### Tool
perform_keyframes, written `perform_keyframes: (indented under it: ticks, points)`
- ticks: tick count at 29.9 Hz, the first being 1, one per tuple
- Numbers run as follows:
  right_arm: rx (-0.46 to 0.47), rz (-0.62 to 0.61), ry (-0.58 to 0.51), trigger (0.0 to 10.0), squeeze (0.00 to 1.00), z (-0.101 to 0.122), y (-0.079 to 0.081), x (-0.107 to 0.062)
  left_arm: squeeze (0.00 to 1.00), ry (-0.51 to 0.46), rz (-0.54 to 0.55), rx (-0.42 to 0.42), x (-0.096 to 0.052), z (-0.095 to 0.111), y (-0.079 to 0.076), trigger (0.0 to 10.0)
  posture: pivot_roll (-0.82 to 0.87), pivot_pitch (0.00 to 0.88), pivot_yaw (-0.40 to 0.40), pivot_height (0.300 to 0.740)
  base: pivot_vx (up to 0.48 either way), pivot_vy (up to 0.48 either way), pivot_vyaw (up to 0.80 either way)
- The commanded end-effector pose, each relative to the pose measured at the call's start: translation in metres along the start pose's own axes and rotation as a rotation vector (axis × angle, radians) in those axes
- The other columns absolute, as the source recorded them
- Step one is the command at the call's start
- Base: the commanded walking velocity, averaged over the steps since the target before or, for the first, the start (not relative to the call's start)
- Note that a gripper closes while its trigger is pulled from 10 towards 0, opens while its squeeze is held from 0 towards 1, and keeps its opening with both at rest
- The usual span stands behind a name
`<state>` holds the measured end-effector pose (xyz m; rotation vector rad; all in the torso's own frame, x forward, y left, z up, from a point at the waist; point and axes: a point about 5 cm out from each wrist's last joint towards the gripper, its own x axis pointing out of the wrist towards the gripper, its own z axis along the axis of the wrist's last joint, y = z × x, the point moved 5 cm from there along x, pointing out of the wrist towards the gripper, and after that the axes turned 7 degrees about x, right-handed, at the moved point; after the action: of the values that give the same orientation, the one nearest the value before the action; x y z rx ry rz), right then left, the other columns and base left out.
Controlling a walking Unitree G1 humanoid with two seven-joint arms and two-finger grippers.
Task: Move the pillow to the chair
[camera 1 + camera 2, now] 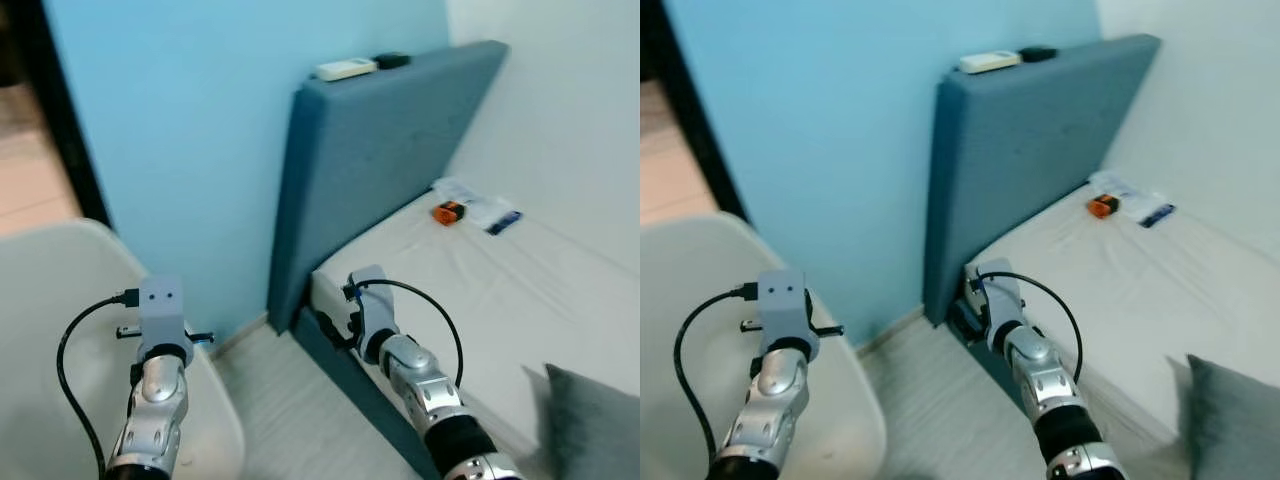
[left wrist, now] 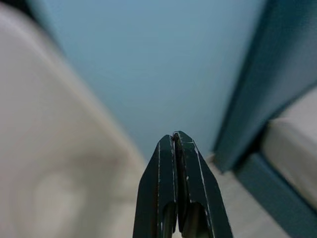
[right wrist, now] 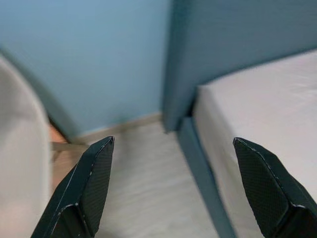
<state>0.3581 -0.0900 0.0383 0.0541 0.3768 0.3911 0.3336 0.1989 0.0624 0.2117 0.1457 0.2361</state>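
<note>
My left tool (image 2: 177, 144) has its fingers pressed together, held over the edge of the white chair (image 1: 60, 290). My right tool (image 3: 173, 188) has its fingers spread wide apart, empty, above the strip of floor (image 1: 930, 400) beside the bed (image 1: 480, 290), near the corner by the headboard (image 1: 380, 150). The grey pillow (image 1: 595, 425) lies on the bed's near edge, well apart from the chair. An orange thing (image 1: 449, 211) and a packet (image 1: 497, 216) lie at the bed's head end; any writing is too small to read. A white remote (image 1: 346, 69) rests on the headboard's top.
</note>
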Motion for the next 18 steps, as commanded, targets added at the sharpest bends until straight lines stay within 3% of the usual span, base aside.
perform_keyframes:
  ticks: [1,13,18]
  points:
    - [0.010,-0.002,0.012,10.0,0.00,-0.004,-0.001,-0.002,0.00,0.004,-0.019,0.007,-0.003,-0.002,-0.006,10.0,0.05,0.000,-0.138,0.740,0.000,0.000,-0.80]
    - [0.023,-0.013,0.012,10.0,0.00,-0.003,-0.003,-0.003,0.00,0.008,-0.053,0.004,-0.003,-0.004,-0.012,10.0,0.05,0.000,-0.131,0.740,0.000,0.000,-0.80]
    - [0.025,-0.020,0.007,10.0,0.00,-0.003,-0.004,-0.003,0.00,0.037,-0.078,0.046,-0.004,-0.012,-0.016,10.0,0.04,0.000,-0.125,0.740,0.000,0.000,-0.80]
